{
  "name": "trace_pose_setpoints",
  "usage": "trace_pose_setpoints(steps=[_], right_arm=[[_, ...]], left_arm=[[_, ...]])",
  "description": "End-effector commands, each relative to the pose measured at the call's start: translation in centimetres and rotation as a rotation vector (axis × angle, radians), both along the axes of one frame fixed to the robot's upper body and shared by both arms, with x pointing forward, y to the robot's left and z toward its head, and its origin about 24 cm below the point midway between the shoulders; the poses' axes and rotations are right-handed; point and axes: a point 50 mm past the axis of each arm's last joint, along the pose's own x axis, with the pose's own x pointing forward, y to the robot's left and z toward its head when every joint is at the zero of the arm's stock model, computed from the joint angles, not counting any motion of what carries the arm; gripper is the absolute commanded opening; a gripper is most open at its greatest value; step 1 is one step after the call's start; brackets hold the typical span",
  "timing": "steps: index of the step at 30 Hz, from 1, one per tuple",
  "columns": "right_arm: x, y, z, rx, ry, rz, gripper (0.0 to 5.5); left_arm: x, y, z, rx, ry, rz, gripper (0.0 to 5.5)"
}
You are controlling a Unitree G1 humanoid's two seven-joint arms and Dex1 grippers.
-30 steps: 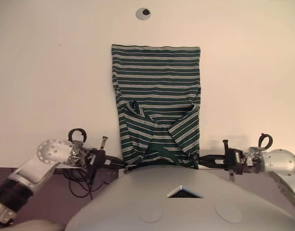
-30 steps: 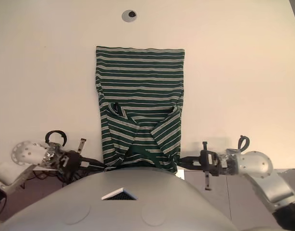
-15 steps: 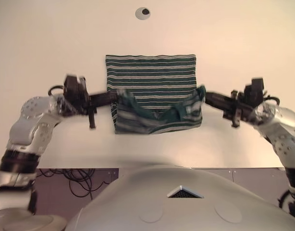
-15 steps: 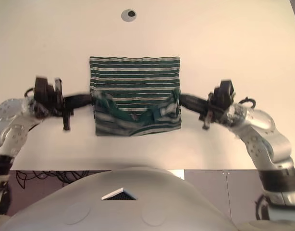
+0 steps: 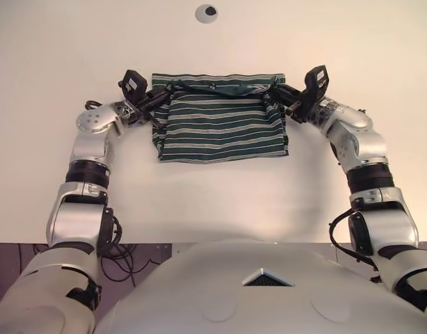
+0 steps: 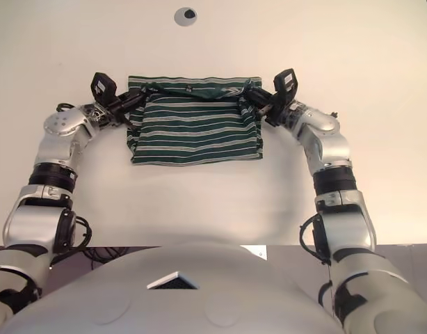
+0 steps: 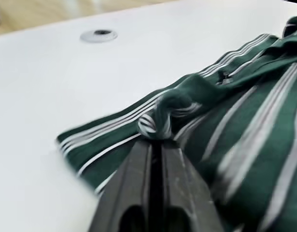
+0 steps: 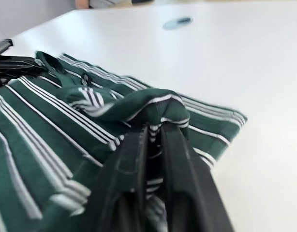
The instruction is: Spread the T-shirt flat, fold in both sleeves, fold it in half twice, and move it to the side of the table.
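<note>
Pinching T-shirt (image 5: 220,132) w/ L hand (image 7: 155,139), R hand (image 8: 155,126).

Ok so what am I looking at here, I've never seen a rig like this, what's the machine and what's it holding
A humanoid robot with two arms, each ending in a two-finger gripper. Two pictures come from cameras in its head, looking down over the arms; two come from cameras on its wrists. A green striped T-shirt lies folded on a white table. The left gripper and right gripper are each shut on a far corner of it. A small round fitting sits in the table beyond.
</note>
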Motion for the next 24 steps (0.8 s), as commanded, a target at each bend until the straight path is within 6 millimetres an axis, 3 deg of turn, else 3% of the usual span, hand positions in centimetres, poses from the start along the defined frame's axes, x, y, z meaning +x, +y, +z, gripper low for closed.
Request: trace_pose_setpoints(steps=[1, 5, 7, 9, 11, 14, 16, 20, 24], right_arm=[[2.0, -0.3, 0.9, 0.054, -0.024, -0.087, 1.18], [3.3, -0.6, 1.1, 0.062, -0.037, -0.18, 1.75], [3.0, -0.5, 1.5, 0.033, -0.12, -0.141, 2.11], [1.8, 0.0, 2.8, -0.011, -0.314, -0.013, 2.44], [0.4, 0.3, 3.2, -0.143, -0.453, 0.123, 2.44], [-0.2, -0.8, 1.6, -0.592, -0.527, 0.235, 2.44], [-0.3, -1.6, 1.0, -0.777, -0.544, 0.296, 2.44], [-1.2, -1.6, -0.3, -0.907, -0.533, 0.463, 2.44], [-3.5, -1.5, -0.8, -0.908, -0.49, 0.691, 2.44]], left_arm=[[2.0, 1.2, 1.7, -0.101, -0.016, 0.152, 0.87], [3.2, 1.9, 2.5, -0.217, 0.027, 0.278, 1.38], [3.4, 1.7, 3.4, -0.253, -0.034, 0.248, 1.71], [2.2, 0.1, 5.0, -0.284, -0.209, 0.025, 1.88], [-0.4, -2.1, 5.7, -0.272, -0.305, -0.245, 1.88], [-3.9, -4.5, 3.9, -0.045, -0.299, -0.55, 1.88], [-5.0, -4.4, 2.0, 0.171, -0.259, -0.659, 1.88], [-5.5, -2.8, 0.0, 0.556, -0.243, -0.781, 1.88], [-4.5, -1.4, 0.7, 0.843, -0.357, -0.857, 1.88]])
